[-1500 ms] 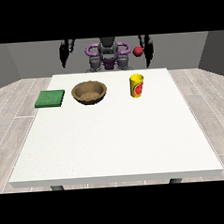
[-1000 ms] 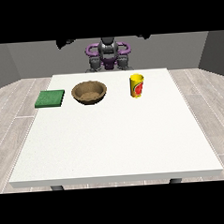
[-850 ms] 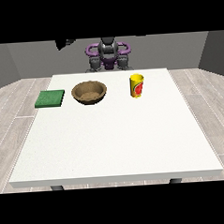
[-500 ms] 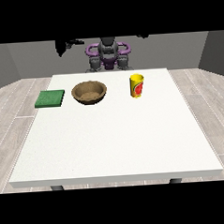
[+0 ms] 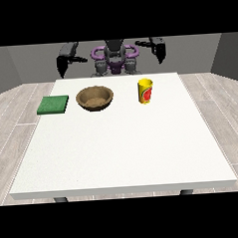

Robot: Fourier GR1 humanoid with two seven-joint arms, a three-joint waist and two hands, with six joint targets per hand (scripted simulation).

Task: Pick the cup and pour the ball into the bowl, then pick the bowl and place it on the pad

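The white counter (image 5: pixel 121 151) fills most of the view, with three things in a row along its far part, each apart from the next. Behind its far edge stands the robot (image 5: pixel 115 59), small at the top, its purple-ringed shoulders showing either side of a grey torso. Half a second ago both arms were lifted almost out of sight at the top; now they have come down and out to the sides, so each forearm bends at the elbow and hangs toward the far edge of the counter. The brown bowl (image 5: pixel 95 98) sits upright left of centre, where it sat before. The green pad (image 5: pixel 53 104) lies flat near the left edge, just left of the bowl and not touching it, unchanged. The yellow cup (image 5: pixel 145 91), with a red mark on its side, stands upright to the right of the bowl, in the same spot as in the earlier frames; the ball cannot be made out. The hand at the view's left (image 5: pixel 62 67) hangs beyond the counter's far left corner, and the hand at the view's right (image 5: pixel 161 53) hangs above the far edge, behind the cup. Neither touches anything, and I cannot tell how their fingers lie.
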